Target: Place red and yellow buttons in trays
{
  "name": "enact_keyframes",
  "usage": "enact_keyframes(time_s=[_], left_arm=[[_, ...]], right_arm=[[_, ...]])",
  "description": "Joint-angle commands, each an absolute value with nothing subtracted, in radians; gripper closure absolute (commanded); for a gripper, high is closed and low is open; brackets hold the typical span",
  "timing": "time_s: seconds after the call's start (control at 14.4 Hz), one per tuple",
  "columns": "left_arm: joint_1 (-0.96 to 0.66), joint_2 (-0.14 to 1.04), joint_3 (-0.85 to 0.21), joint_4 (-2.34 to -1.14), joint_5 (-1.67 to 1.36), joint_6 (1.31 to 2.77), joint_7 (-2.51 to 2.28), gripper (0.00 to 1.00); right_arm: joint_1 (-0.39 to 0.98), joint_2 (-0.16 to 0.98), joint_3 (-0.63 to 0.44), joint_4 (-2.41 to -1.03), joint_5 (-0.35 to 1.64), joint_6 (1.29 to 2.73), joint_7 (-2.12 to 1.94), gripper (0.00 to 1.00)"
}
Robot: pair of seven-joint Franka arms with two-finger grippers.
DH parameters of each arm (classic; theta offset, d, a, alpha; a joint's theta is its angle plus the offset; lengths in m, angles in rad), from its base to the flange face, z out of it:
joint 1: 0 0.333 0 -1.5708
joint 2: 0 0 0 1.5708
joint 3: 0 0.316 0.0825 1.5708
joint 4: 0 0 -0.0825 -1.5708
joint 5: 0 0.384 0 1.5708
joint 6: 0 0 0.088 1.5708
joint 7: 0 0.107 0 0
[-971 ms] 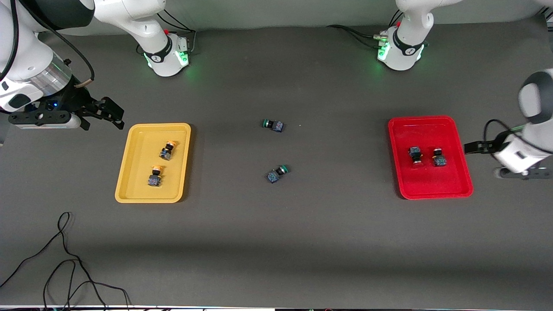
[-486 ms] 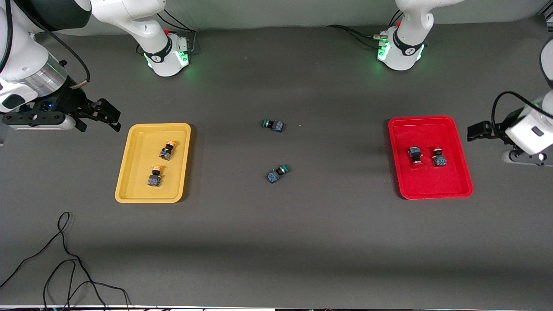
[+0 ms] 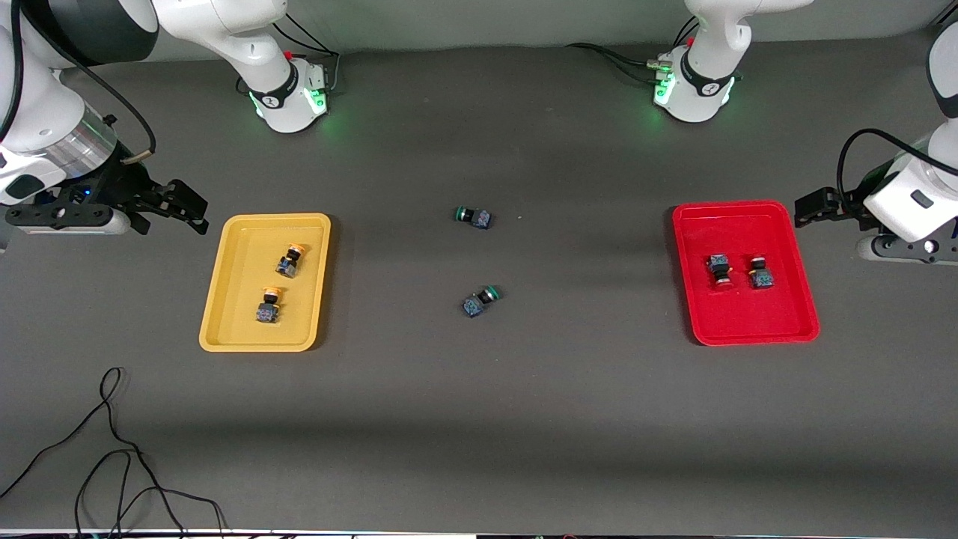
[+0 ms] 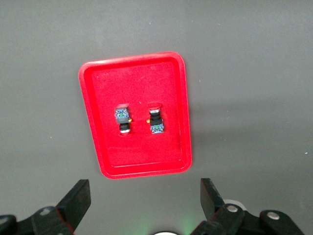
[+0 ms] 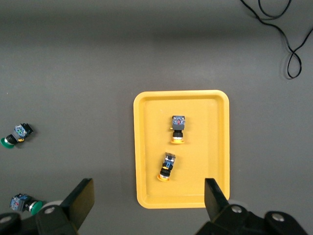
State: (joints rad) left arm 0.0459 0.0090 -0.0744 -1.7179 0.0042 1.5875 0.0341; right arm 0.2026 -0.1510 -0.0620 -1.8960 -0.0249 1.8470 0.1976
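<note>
Status: you are looking at a finished sort.
- Yellow tray point(image 3: 217, 299), toward the right arm's end of the desk point(image 3: 479, 419): holding two yellow buttons point(image 3: 290, 259).
- Red tray point(image 3: 801, 269), toward the left arm's end: holding two red buttons point(image 3: 721, 269).
- Left gripper point(image 3: 808, 208) and right gripper point(image 3: 188, 203): fingers released, hovering beside their trays.
- Green buttons point(image 3: 473, 217): lying mid-desk between the trays, obstructing nothing.
- Next: likely only parking both arms.

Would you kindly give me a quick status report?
Left gripper and right gripper open, empty, beside their trays. Two yellow buttons in yellow tray, two red buttons in red tray. Nothing obstructing.
</note>
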Motion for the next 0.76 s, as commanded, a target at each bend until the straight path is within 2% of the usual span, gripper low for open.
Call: enact_keyframes(time_s=[0.0, 0.14, 0.35, 0.69], left_arm=[[0.017, -0.023, -0.064, -1.713, -0.006, 1.548, -0.011, 0.0], [0.017, -0.023, -0.064, -1.715, -0.008, 1.546, -0.015, 0.0], [0.018, -0.023, -0.064, -1.715, -0.008, 1.546, -0.011, 0.0], [0.02, -0.025, -0.063, -1.715, -0.006, 1.546, -0.006, 0.0]], right_arm=[[0.207, -0.152, -0.067, -1.876, -0.002, 1.819, 0.181, 0.0], [0.207, -0.158, -0.077, -1.873, 0.011, 1.816, 0.169, 0.0], [0.207, -0.16, -0.094, -1.826, 0.012, 1.714, 0.15, 0.0], [0.206, -0.144, -0.158, -1.822, 0.092, 1.703, 0.063, 0.0]])
